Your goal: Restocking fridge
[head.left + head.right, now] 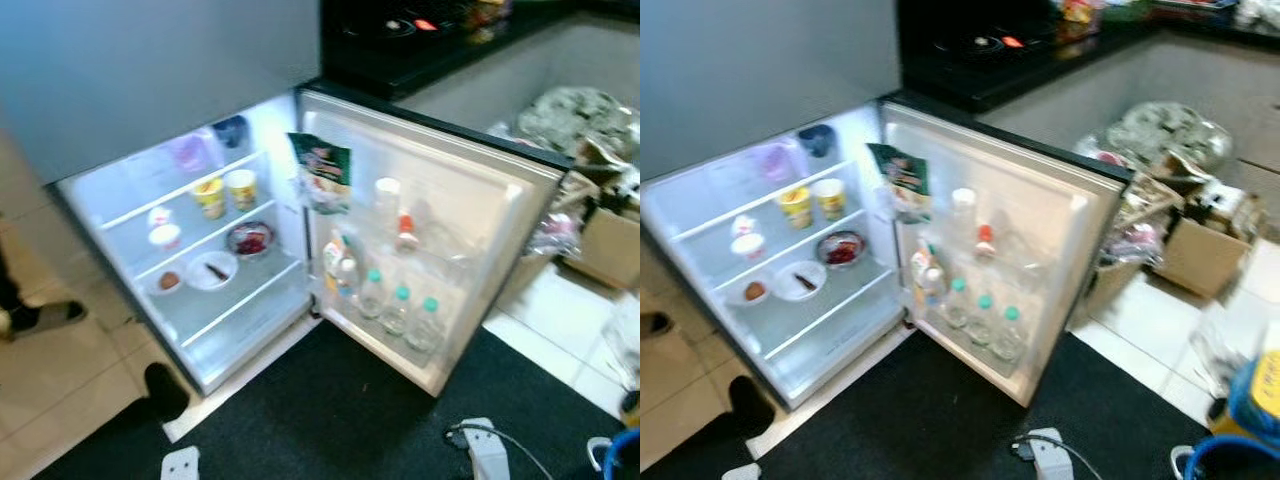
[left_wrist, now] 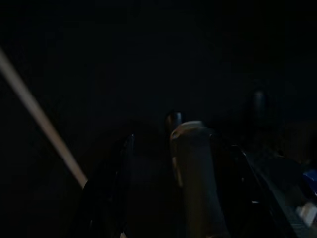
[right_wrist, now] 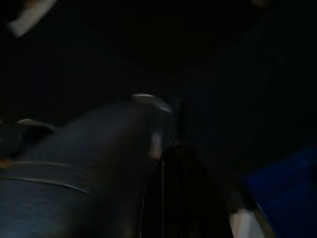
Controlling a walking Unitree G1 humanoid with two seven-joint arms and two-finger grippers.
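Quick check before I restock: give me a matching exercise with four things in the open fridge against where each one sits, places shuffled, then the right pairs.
Things:
1. Green snack bag
2. Three teal-capped bottles
3. Two yellow cups
4. White plate

Places:
A. Lowest door rack
B. Lower shelf inside, beside a bowl of red food
C. Top of the door, at its hinge side
D. Middle shelf inside

Pairs: 1-C, 2-A, 3-D, 4-B
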